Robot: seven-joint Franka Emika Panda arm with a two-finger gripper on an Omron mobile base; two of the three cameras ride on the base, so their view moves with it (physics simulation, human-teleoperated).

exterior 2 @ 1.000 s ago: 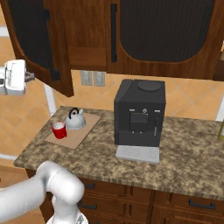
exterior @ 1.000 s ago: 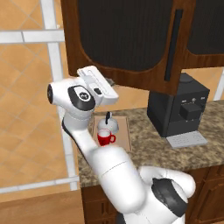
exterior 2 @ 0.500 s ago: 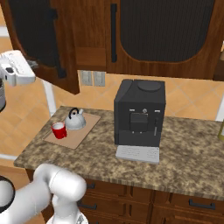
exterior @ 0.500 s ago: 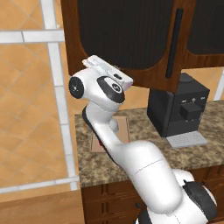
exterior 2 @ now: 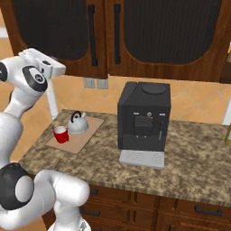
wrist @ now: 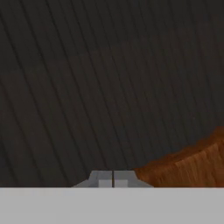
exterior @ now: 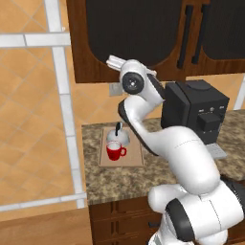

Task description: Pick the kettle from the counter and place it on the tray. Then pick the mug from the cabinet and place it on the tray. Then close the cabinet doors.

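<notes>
Speckled granite runs across the lower half of the right base view, where the desk (exterior 2: 189, 153) carries the tan tray (exterior 2: 76, 135) at centre left, a black coffee machine (exterior 2: 144, 117) standing beside it at mid-frame. On the tray sit the silver kettle (exterior 2: 77, 124) and, just beside it toward the lower left, the red mug (exterior 2: 61, 134), so both pick-and-place steps look done. Above them the cabinet (exterior 2: 135, 40) fills the top of the frame, and its left door (exterior 2: 58, 31) appears nearly shut, its black bar handle (exterior 2: 93, 34) close to its neighbour's. Raised to door height at upper left, the arm's hand presses toward that door, evidently to push it home. In the hand view the claw (wrist: 113, 178) is clenched and grasps nothing, its tips together at bottom centre against the dark ribbed glass panel (wrist: 100, 87), with the wooden frame (wrist: 192, 164) at lower right.
</notes>
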